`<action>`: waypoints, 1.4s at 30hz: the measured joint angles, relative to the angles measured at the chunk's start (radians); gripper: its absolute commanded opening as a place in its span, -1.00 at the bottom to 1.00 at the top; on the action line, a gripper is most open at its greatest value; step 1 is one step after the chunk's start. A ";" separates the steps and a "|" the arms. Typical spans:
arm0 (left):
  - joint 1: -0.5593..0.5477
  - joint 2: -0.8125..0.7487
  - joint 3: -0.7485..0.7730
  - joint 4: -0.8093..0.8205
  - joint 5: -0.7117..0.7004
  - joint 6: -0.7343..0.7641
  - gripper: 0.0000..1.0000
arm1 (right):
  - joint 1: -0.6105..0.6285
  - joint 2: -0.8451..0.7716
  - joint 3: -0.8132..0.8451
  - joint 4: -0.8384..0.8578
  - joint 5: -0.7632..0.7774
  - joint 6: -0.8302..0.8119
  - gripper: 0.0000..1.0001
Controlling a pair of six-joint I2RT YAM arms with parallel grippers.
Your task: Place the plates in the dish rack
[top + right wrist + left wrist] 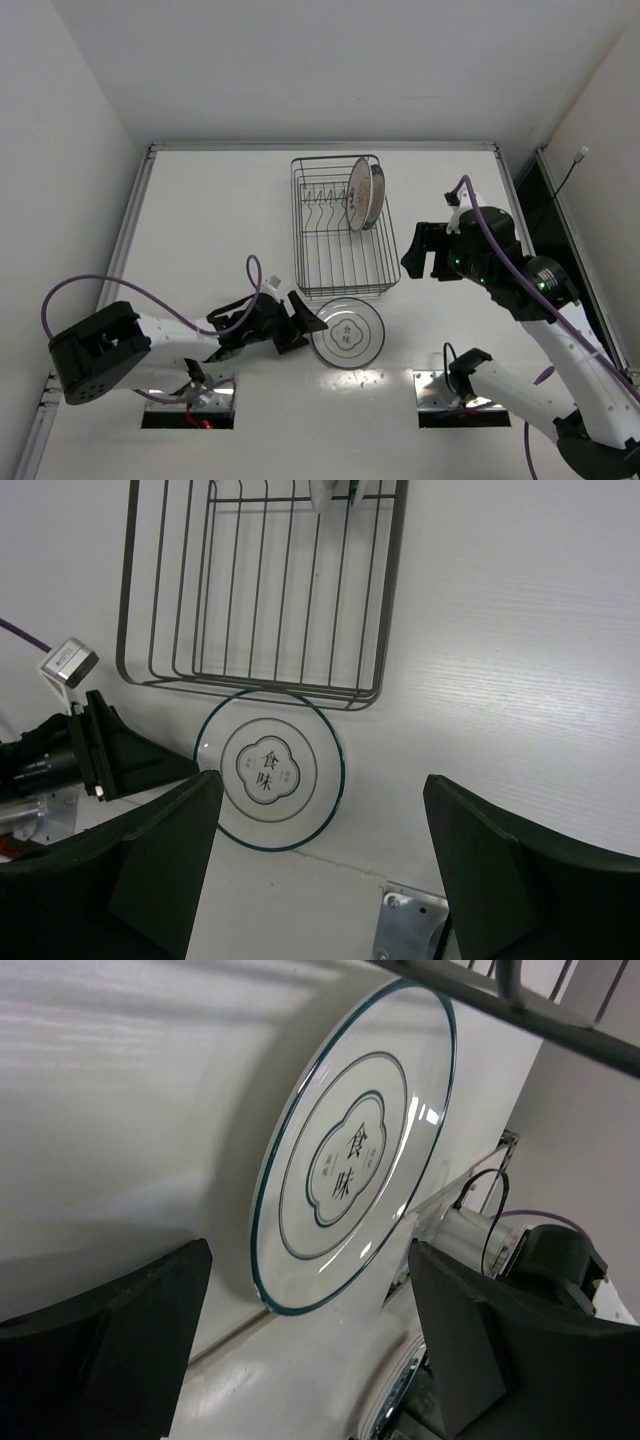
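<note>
**Two plates racked, one left on the counter**

I count two plates (pixel 364 194) standing on edge among the prongs at the far right of the dish rack (pixel 320 250), leaning close together. The third plate (pixel 346 333), with thin dark rings, lies flat on the counter (pixel 220 220) at the rack's near edge, so I judge the job about two-thirds done. My left end effector (pixel 303 325) sits low at that plate's left rim, jaws spread and pinching nothing; whether a finger touches the rim I cannot tell. The right end effector (pixel 422 268) hovers beside the rack's right side, spread and empty. What remains is to lift the third plate and slot it into a free gap.
</note>
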 measured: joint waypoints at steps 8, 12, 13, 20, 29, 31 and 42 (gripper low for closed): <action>-0.032 0.160 -0.002 0.155 -0.005 -0.039 -0.50 | 0.000 0.006 -0.002 -0.004 0.012 -0.008 0.58; -0.033 0.256 -0.005 0.236 0.030 -0.050 -0.87 | 0.000 0.004 -0.002 -0.022 0.031 -0.015 0.58; -0.033 0.271 -0.006 0.247 0.039 -0.051 -0.92 | 0.000 0.004 -0.002 -0.023 0.034 -0.015 0.58; -0.032 0.160 -0.005 0.177 0.056 -0.026 -1.00 | 0.000 0.004 -0.002 -0.027 0.038 -0.015 0.58; -0.066 -0.331 0.077 -0.292 -0.015 0.003 -1.00 | 0.000 -0.030 -0.027 0.002 -0.042 0.002 0.46; -0.079 -0.396 0.129 -0.377 -0.031 0.003 -1.00 | 0.000 -0.058 -0.075 0.046 -0.102 0.024 0.46; -0.085 -0.428 0.483 -0.564 -0.103 0.104 -1.00 | 0.000 -0.066 -0.249 0.284 -0.385 0.131 0.46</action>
